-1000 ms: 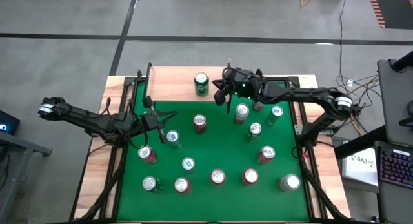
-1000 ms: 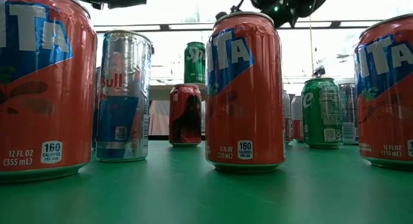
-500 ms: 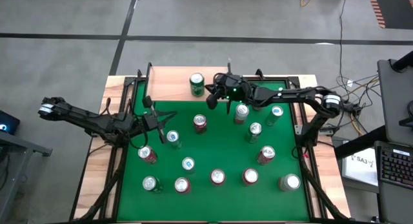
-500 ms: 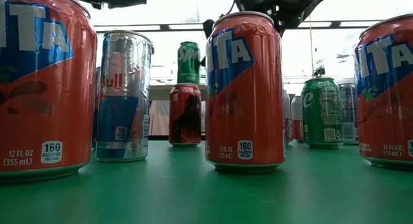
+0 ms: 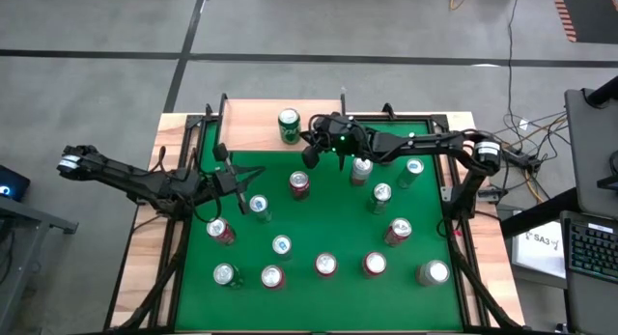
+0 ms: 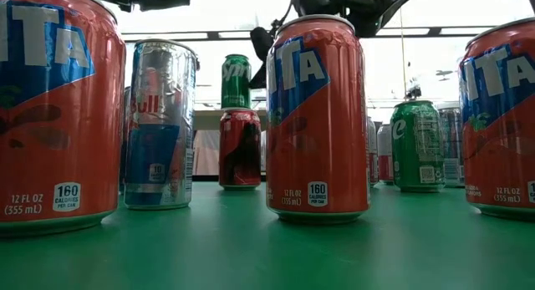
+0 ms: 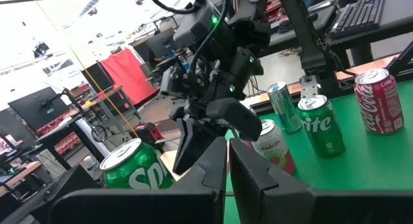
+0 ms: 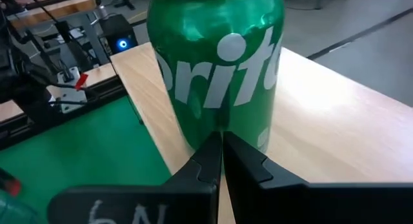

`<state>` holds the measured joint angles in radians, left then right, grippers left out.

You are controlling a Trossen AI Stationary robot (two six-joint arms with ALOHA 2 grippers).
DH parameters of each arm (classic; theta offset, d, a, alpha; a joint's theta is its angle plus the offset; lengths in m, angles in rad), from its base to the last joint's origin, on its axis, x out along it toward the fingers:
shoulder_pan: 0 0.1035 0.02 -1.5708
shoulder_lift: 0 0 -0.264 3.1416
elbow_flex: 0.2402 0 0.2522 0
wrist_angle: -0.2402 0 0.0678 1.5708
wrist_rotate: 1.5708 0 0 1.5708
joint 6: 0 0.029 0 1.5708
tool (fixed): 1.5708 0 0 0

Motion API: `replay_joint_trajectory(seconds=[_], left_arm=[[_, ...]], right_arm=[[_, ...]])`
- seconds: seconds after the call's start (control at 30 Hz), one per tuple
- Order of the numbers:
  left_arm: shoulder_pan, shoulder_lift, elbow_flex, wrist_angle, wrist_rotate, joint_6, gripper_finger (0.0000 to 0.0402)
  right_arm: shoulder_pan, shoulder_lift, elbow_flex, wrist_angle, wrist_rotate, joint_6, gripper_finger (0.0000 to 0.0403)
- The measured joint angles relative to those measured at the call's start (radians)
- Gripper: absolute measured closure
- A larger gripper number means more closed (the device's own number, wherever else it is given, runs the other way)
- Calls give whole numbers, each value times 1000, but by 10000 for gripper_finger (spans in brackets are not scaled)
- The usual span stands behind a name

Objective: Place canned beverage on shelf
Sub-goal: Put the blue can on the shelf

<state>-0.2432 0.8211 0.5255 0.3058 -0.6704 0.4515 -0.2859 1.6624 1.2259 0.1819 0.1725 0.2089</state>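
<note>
Many cans [image 5: 325, 265] are standing on the green table [image 5: 328, 224], and big orange ones [image 6: 318, 114] are blocking most of the low view, so the right gripper [image 5: 311, 153] is cut off at the top there. The green can [image 5: 288, 125] is standing upright on the shelf [image 5: 253, 127] in the upper middle of the high view, and the clenched right gripper is pressing its tips against the can's side, holding nothing. The can is sitting further left than a second ago, while the left gripper [image 5: 235, 183] is waiting, clenched and empty, at the middle left.
</note>
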Motion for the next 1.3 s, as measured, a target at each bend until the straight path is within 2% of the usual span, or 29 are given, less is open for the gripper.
replay_joint_trajectory(seconds=[0.1, 0.2, 0.3, 0.47, 0.8, 1.3], left_arm=[[0, 0, 0, 0, 0, 0, 399], [0, 0, 0, -1, 0, 3, 399], [0, 0, 0, -1, 0, 3, 399], [0, 0, 0, -3, 0, 3, 399], [1, 0, 0, -8, 0, 14, 399], [1, 0, 0, -5, 0, 22, 399]], right_arm=[[0, -19, 23, -60, 53, -6, 394], [4, -22, 51, -116, 62, -35, 394], [21, -22, 63, -146, 19, -99, 394], [27, -22, 64, -149, -29, -111, 394], [24, -15, 64, -68, -24, -148, 394], [23, 77, 89, 25, -15, -171, 394]])
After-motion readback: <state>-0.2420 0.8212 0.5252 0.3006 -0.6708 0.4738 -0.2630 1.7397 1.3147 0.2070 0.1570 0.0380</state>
